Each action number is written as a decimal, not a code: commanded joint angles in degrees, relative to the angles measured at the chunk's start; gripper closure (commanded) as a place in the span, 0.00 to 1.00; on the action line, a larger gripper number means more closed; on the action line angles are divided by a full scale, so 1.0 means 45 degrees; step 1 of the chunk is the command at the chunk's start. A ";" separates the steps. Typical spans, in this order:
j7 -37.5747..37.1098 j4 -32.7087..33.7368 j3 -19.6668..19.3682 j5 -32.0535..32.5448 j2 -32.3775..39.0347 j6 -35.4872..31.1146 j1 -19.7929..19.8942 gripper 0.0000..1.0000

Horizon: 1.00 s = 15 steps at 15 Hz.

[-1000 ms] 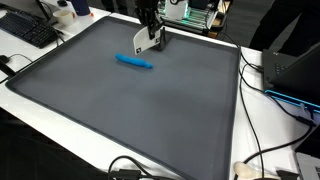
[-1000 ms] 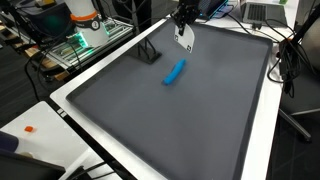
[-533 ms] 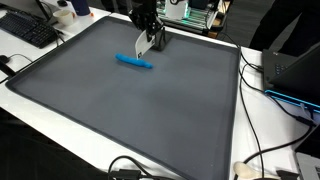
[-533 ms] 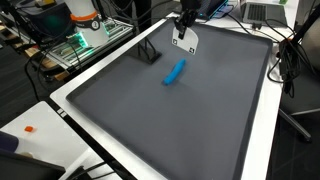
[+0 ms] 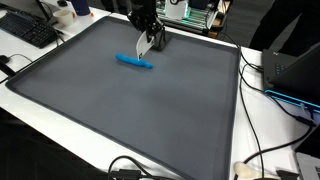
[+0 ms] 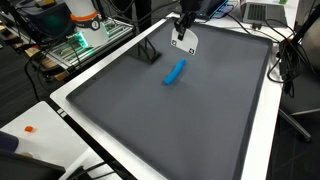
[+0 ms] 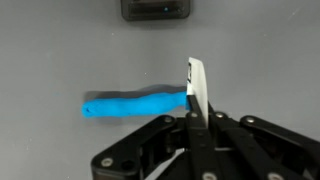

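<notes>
Stays close to its spot a second ago, going by the gripper (image 5: 146,35) in an exterior view. Clamps jaws tight on a thin white card (image 7: 197,85), hung at the right end of a blue stick (image 7: 135,104) in the wrist view. Leaves that blue stick lying flat on the far part of the grey mat (image 5: 130,110), near a small black stand (image 6: 150,52).

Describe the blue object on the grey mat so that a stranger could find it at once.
A large grey mat covers the white table. Near one end, just beside the gripper, which holds a white piece, lies a short blue stick. It is the only bright blue thing there; the small stand nearby is black.
</notes>
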<state>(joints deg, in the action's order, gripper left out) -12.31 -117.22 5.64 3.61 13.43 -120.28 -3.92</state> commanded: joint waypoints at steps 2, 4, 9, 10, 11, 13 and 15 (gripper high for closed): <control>0.0265 -0.0081 -0.0156 -0.0237 0.0065 -0.0195 -0.0151 0.99; 0.0259 -0.0272 -0.0147 -0.0313 0.0116 -0.0561 -0.0154 0.99; 0.0213 -0.0539 -0.0185 -0.0292 0.0412 -0.1410 -0.0181 0.99; 0.0251 -0.0605 -0.0178 -0.0329 0.0461 -0.1550 -0.0174 0.99; 0.0223 -0.0652 -0.0198 -0.0264 0.0511 -0.1606 -0.0186 0.99; 0.0292 -0.0728 -0.0187 -0.0288 0.0602 -0.1857 -0.0183 0.99; 0.0245 -0.0783 -0.0205 -0.0254 0.0682 -0.2177 -0.0197 0.99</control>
<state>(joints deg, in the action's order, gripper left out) -12.24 -119.29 5.63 3.12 16.43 -127.30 -4.07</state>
